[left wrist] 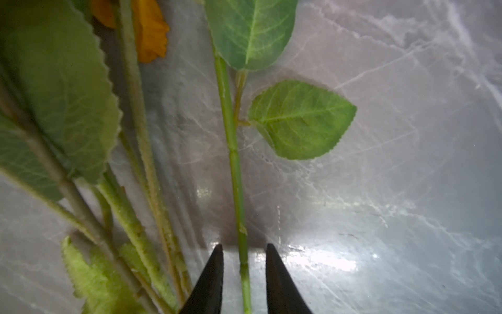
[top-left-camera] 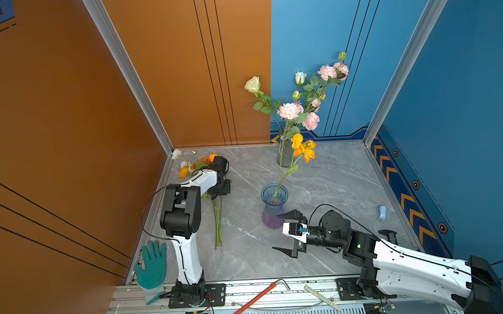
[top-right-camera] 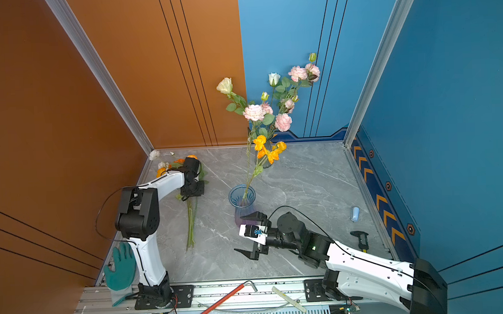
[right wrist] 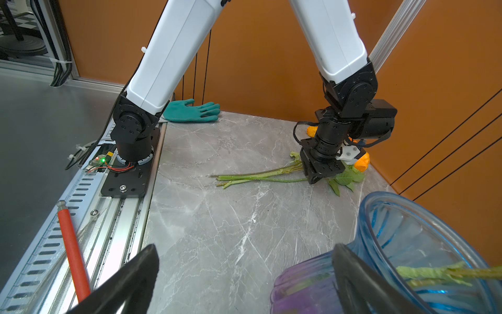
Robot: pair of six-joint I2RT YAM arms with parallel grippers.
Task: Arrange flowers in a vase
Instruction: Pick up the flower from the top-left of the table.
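A blue-to-purple glass vase (top-left-camera: 274, 204) stands mid-table and holds an orange-yellow flower (top-left-camera: 302, 149) on a leaning stem. More flowers lie on the table at the left, their stems (top-left-camera: 218, 220) pointing toward the front and orange and white blooms (top-left-camera: 198, 164) near the back-left corner. My left gripper (left wrist: 242, 246) is low over this bunch and open. Its jaws straddle one smooth green stem (left wrist: 235, 168) with a gap on each side. My right gripper (top-left-camera: 275, 232) is wide open and empty beside the vase's upper part, with one finger close against it.
A clear glass vase (top-left-camera: 285, 154) with pink and cream flowers stands at the back wall. A green glove (top-left-camera: 153, 264) lies front left. A red-handled tool (top-left-camera: 255, 299) rests on the front rail. A black T-shaped tool and a small pale-blue object (top-left-camera: 381, 212) lie at the right.
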